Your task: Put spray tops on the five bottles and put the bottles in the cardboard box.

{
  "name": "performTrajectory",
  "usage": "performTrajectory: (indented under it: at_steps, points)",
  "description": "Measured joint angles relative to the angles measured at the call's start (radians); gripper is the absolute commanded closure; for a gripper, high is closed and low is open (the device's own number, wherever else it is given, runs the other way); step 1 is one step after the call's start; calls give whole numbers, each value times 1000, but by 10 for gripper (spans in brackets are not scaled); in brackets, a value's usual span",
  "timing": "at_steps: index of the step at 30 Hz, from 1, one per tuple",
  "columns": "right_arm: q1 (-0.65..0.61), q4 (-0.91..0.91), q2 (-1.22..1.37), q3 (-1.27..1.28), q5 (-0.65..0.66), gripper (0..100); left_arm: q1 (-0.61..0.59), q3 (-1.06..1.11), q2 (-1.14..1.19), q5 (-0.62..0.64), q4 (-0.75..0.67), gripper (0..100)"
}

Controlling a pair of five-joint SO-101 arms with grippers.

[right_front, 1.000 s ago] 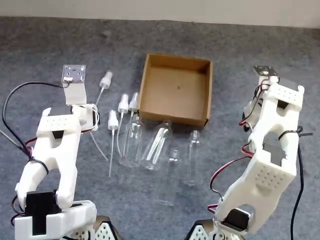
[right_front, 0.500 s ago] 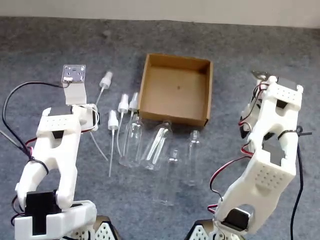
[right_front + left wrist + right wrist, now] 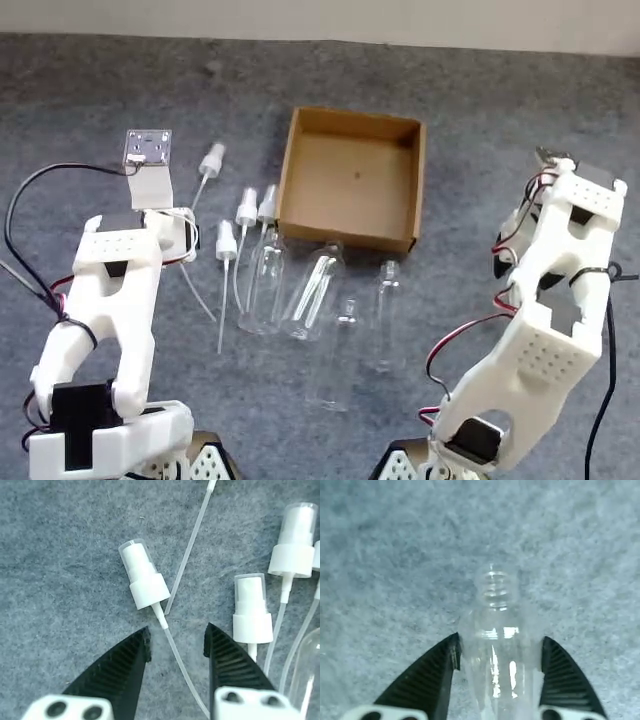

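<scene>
One bottle [image 3: 497, 610] is between the open jaws of your right gripper [image 3: 500, 639]; left gripper [image 3: 176, 630], spread, should grab the spray top [image 3: 142, 582] ahead.

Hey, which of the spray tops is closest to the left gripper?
The spray top lying apart from the rest, its thin tube running between the left gripper's open jaws. The other tops cluster farther off to one side.

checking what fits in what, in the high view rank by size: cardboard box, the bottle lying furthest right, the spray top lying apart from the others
1. cardboard box, largest by far
2. bottle lying furthest right
3. lone spray top, smallest even with its tube
</scene>
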Motion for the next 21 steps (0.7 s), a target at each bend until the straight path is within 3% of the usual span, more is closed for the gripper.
performTrajectory:
  at_steps: [21]
  points:
    - [-40,-18,127,-140,118,735,0,0,0,0,0,860]
